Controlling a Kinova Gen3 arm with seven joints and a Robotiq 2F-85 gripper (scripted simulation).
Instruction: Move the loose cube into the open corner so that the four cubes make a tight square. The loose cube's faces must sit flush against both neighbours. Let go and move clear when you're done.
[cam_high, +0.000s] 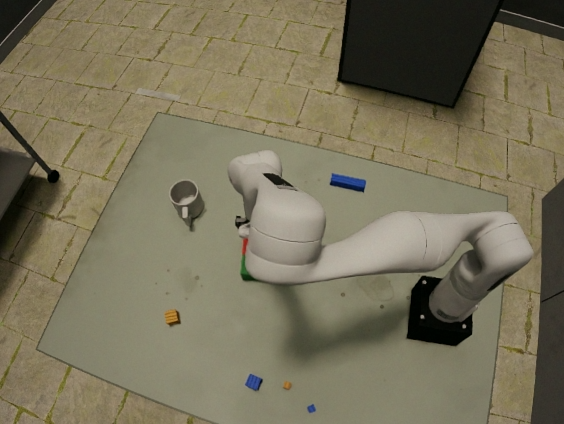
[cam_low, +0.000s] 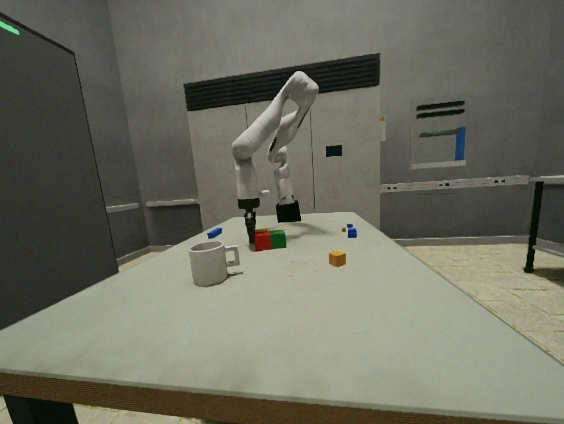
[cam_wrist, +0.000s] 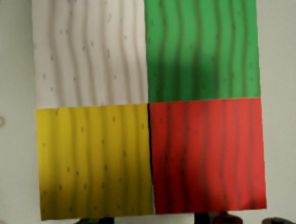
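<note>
The yellow cube (cam_wrist: 95, 162) (cam_low: 262, 230) sits against the white cube (cam_wrist: 90, 52) with no gap that I can see. A thin dark line shows between it and the red cube (cam_wrist: 207, 155) (cam_low: 262, 241) (cam_high: 245, 246), slightly wider at the bottom of the wrist view. The green cube (cam_wrist: 202, 47) (cam_low: 278, 239) (cam_high: 245, 271) touches the white and red cubes. The four form a near-square. My gripper (cam_wrist: 153, 220) (cam_low: 251, 240) is partly open and low, its fingertips beside the outer faces of the yellow and red cubes, with no cube between them. The arm hides most of the square in the top view.
A grey mug (cam_high: 186, 200) (cam_low: 209, 263) stands on the table (cam_high: 125, 240) (cam_low: 300, 325) near the gripper side. A blue bar (cam_high: 348, 182) (cam_low: 214, 233), an orange block (cam_high: 172, 317) (cam_low: 337, 258), a blue block (cam_high: 253, 382) and two tiny blocks lie farther off.
</note>
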